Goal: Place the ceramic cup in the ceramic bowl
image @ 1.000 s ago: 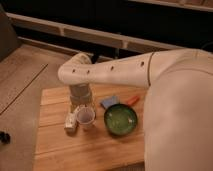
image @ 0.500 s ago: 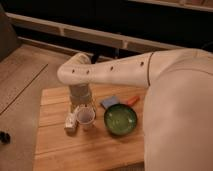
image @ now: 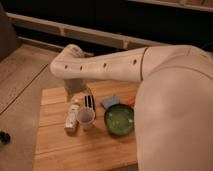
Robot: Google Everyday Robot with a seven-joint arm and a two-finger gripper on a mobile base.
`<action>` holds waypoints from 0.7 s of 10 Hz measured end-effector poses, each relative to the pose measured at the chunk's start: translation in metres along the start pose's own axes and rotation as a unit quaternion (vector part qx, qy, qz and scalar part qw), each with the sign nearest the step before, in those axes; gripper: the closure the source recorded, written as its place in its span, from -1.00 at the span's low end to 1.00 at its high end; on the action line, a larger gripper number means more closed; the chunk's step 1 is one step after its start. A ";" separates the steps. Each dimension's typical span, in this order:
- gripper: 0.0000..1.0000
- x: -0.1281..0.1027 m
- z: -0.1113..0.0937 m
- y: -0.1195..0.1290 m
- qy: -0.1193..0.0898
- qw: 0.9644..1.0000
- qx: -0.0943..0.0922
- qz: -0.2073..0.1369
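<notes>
The white ceramic cup (image: 86, 118) stands upright on the wooden table (image: 55, 145), left of the ceramic bowl (image: 119, 120). The bowl is green inside with a dark rim and holds nothing. My arm reaches in from the right, and its gripper (image: 82, 103) hangs just behind and above the cup. The gripper is open, with one finger to each side above the cup's far rim. The cup rests on the table and is not lifted.
A slim white bottle (image: 72, 119) lies on its side, touching the cup's left. Behind the bowl lie a blue sponge (image: 109, 102) and an orange item (image: 131, 101). My large white arm hides the table's right side. The floor lies to the left.
</notes>
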 end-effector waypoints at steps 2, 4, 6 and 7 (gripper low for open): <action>-0.30 0.004 0.010 -0.003 0.008 1.000 0.003 0.001; -0.30 0.025 0.019 -0.023 0.034 0.999 0.026 0.033; -0.30 0.040 0.019 -0.039 0.049 0.996 0.045 0.058; -0.30 0.052 0.016 -0.049 0.056 0.994 0.056 0.072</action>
